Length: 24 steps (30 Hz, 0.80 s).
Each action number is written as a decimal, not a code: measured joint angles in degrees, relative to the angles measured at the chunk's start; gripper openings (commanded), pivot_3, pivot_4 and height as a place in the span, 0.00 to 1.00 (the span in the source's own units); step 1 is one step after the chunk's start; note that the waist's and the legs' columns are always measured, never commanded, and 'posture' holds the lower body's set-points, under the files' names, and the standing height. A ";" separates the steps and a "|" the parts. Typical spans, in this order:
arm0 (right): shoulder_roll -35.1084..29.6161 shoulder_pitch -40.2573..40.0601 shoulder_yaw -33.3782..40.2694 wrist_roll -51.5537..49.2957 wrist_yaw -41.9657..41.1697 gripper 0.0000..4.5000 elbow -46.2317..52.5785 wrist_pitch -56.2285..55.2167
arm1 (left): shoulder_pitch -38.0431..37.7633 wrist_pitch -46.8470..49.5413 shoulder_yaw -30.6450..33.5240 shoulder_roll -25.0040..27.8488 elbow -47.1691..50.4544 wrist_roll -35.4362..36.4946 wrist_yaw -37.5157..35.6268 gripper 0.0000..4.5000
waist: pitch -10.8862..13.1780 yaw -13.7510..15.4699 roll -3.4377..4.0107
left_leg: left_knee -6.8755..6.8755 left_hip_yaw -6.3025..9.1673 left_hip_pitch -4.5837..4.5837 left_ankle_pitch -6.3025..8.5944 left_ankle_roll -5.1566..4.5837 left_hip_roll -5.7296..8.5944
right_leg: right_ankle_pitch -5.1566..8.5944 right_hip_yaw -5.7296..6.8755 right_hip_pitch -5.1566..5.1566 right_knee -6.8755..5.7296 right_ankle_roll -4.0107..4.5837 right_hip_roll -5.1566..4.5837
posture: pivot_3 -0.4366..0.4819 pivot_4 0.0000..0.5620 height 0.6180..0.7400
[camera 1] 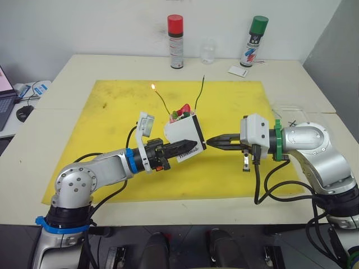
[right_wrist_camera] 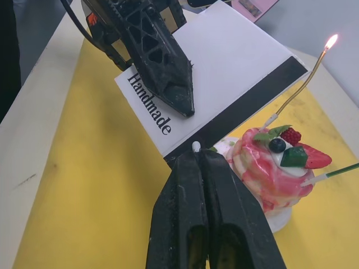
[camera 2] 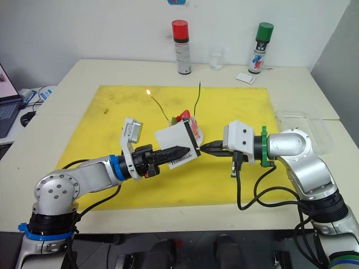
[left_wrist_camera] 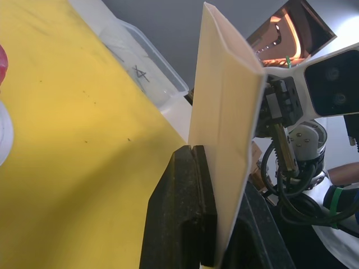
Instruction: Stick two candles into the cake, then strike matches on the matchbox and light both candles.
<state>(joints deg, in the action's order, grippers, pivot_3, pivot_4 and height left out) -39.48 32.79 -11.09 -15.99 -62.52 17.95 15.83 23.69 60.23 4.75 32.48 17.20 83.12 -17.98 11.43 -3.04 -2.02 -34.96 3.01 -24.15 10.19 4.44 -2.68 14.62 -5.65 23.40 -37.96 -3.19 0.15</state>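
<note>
Worktop carries a yellow mat; two spray cans, red-capped and green-capped, stand at the far edge, well apart from the action.

Left gripper has its jaws clamped on the matchbox, held raised above the mat, tilted, just in front of the cake. In the right wrist view the "Handmade" face looks toward the camera and the black strip runs along the box edge nearest the cake.

Right gripper has jaws pinched narrow on a match; only its pale head pokes out from between the tips. The gripper points straight at the box from the robot's right, and the head sits just at the near end of the strip, touching or nearly so; I can't tell which.

The cake sits on its plate mid-mat, behind the box. Both candles are stuck in: the left candle is lit, with a flame at its tip; the right candle is unlit.

Key relation: the strip's long axis runs away from the match head diagonally, toward the lit candle's side. Judging from that, the strike should be a drag along that line, right arm moving, left holding steady. The unlit candle lies just beyond, on the right arm's side, so that arm is better placed to light it.
</note>
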 measured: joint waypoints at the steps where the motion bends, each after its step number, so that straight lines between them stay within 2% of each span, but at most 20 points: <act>1: 0.00 0.07 -0.74 1.36 -0.23 0.00 -0.46 -1.79 | 0.00 0.44 -0.01 0.01 -0.01 -0.06 0.00 0.00 | 0.00 -0.01 0.00 | 0.00 0.00 0.00 0.00 0.00 0.00 | 0.00 0.00 0.00 0.00 0.00 0.00 | 0.48 0.27 1.00; 3: -0.19 0.13 -1.99 3.21 -1.39 0.00 -1.16 -4.63 | 0.01 1.23 -0.09 0.13 -0.09 -0.31 -0.03 0.00 | 0.00 -0.03 0.00 | 0.00 0.00 0.00 0.00 0.00 0.00 | 0.00 0.00 0.00 0.00 0.00 0.00 | 0.48 0.27 1.00; 5: -4.23 -0.74 -3.98 3.19 -6.70 0.00 -0.14 -6.44 | 1.04 2.45 -0.56 0.78 -0.18 0.30 -0.73 0.00 | 0.02 0.17 -0.03 | 0.01 0.03 -0.04 0.00 0.00 0.00 | 0.00 0.05 0.00 0.02 -0.01 0.00 | 0.48 0.27 1.00; 7: -8.71 -2.92 -5.02 1.52 -12.71 0.00 0.83 -5.98 | 3.78 3.49 0.45 3.49 -0.11 2.16 -2.69 0.00 | 0.02 0.69 -0.09 | 0.00 0.10 -0.07 0.00 0.00 0.01 | 0.00 0.11 0.00 0.01 -0.01 -0.01 | 0.48 0.27 1.00; 10: -12.27 -2.96 -2.79 -1.61 -16.17 0.00 1.16 -3.13 | 4.47 4.25 4.27 7.99 -0.76 2.57 -4.33 0.00 | 0.02 0.26 -0.06 | 0.00 -0.01 0.01 0.00 0.00 -0.01 | 0.03 0.03 0.02 0.00 0.05 -0.03 | 0.48 0.27 1.00; 12: -11.96 -1.99 -1.27 -2.40 -15.58 0.00 0.94 -1.48 | 2.52 4.37 4.96 8.56 -1.02 2.60 -4.68 0.00 | 0.02 -0.17 -0.06 | 0.00 -0.01 0.10 0.00 0.00 -0.02 | 0.06 0.04 -0.01 -0.05 0.12 -0.02 | 0.48 0.27 1.00; 16: -5.60 3.72 -0.03 -1.87 -8.06 0.00 -4.52 2.42 | -4.54 4.24 4.89 7.64 1.64 3.55 -3.31 0.00 | 0.02 -0.52 -0.08 | -0.03 -0.02 0.15 -0.01 0.00 -0.04 | 0.04 0.02 -0.03 -0.11 0.13 -0.01 | 0.48 0.27 1.00; 19: -2.06 7.31 1.71 -1.91 -2.89 0.00 -7.92 5.48 | -6.37 3.65 4.66 6.29 4.47 4.75 -1.30 0.00 | 0.02 -0.14 -0.08 | -0.05 -0.02 0.10 -0.01 0.01 -0.01 | 0.03 0.00 -0.04 -0.06 0.12 -0.03 | 0.48 0.27 1.00; 24: -1.68 8.12 2.60 -2.89 -2.13 0.00 -7.45 7.63 | -6.66 2.73 4.64 6.03 5.27 5.91 0.50 0.00 | 0.02 0.89 -0.08 | -0.03 0.00 -0.05 0.00 0.01 0.01 | 0.03 0.01 0.00 0.03 0.06 -0.04 | 0.48 0.27 1.00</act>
<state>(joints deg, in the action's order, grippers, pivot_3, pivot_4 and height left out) -41.16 40.91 -8.49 -18.88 -64.65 10.49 23.45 17.02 62.96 9.38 38.50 22.47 89.03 -17.47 11.45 -2.15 -2.10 -34.99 3.00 -24.20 10.20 4.45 -2.67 14.65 -5.63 23.40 -37.93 -3.13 0.11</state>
